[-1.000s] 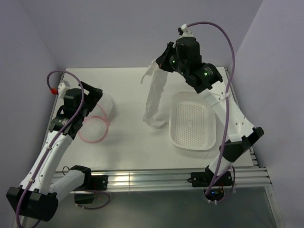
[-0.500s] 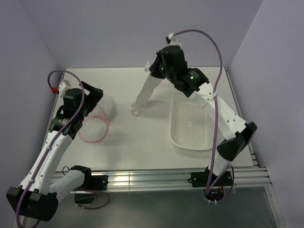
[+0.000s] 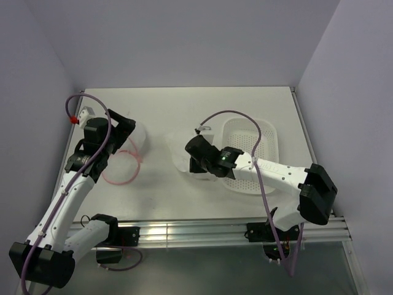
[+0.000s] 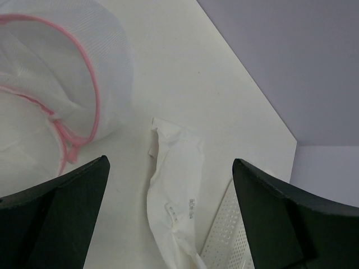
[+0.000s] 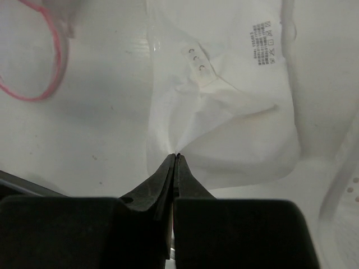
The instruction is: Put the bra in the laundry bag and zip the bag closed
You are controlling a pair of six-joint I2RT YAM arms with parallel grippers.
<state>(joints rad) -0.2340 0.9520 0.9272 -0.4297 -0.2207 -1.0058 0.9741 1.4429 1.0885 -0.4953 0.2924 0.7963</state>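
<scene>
Top view: my right tool (image 3: pixel 190 162) is low over the tabletop (image 3: pixel 245 104), its jaws pressed together on a pinch of the bra (image 3: pixel 180 157). The bra lies crumpled on the tabletop, between the laundry bag (image 3: pixel 134 139) to its left and the white perforated basket (image 3: pixel 247 131) to its right. It is apart from the bag and just beside the basket's near-left corner. My left tool (image 3: pixel 120 126) hovers at the bag's upper left side with its jaws spread wide and nothing between them.

Left wrist view: my two dark fingers (image 4: pixel 61 207) frame the scene, standing far apart. The laundry bag (image 4: pixel 61 73) lies at upper left on its side, its pink-trimmed rim facing me and a pink zipper strip trailing onto the tabletop. The bra (image 4: pixel 176 204) lies to its right, stretched lengthwise, with the basket's (image 4: pixel 221 238) perforated edge beyond its lower end.

Right wrist view: my right tool (image 5: pixel 175 157) meets at a point where white fabric gathers into creases. The bra (image 5: pixel 224 106) spreads flat above it, a care label and a hook strip visible. The bag's pink rim (image 5: pixel 55 53) shows at upper left.
</scene>
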